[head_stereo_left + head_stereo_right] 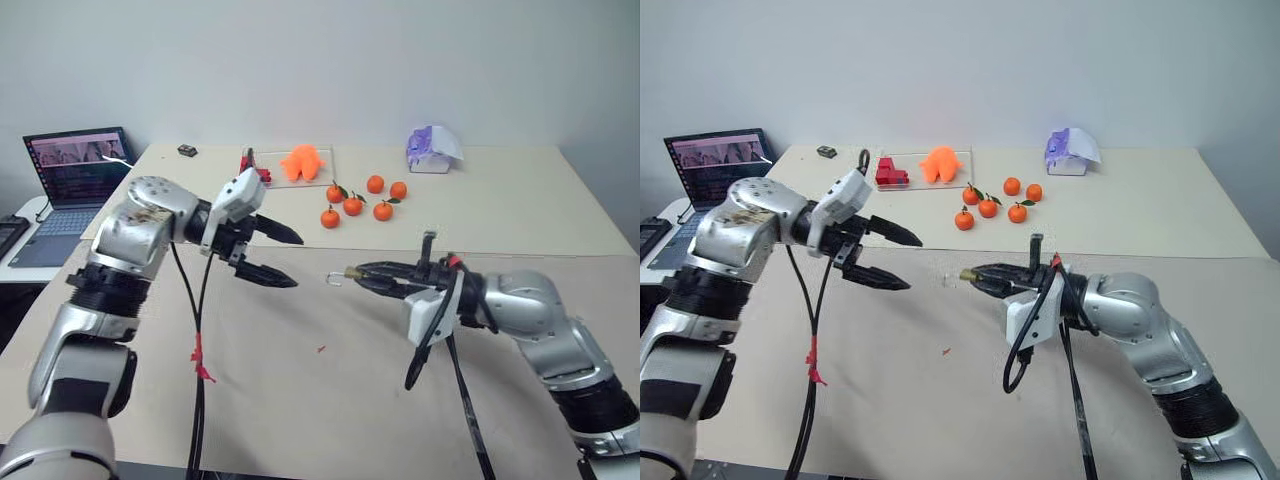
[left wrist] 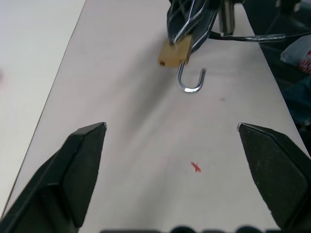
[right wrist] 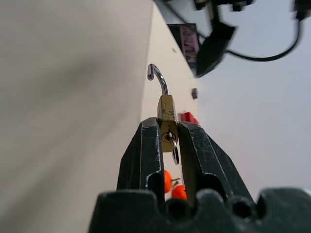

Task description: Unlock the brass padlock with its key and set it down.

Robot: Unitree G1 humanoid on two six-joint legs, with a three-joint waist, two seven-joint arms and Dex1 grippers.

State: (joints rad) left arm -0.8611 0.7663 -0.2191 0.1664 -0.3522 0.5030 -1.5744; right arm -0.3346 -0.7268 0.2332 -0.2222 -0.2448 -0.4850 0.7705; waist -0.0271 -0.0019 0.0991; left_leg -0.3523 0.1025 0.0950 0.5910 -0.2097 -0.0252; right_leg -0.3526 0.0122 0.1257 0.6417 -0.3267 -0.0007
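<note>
While clamped, brass padlock shows shackle swung open.

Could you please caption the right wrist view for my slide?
Right gripper clamps the brass padlock, shackle sprung open, key in its base.

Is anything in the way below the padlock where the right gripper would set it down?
Nothing visible. The right gripper holds the brass padlock, shackle swung open, above bare table. The oranges lie farther back, and the open left gripper is off to the side.
</note>
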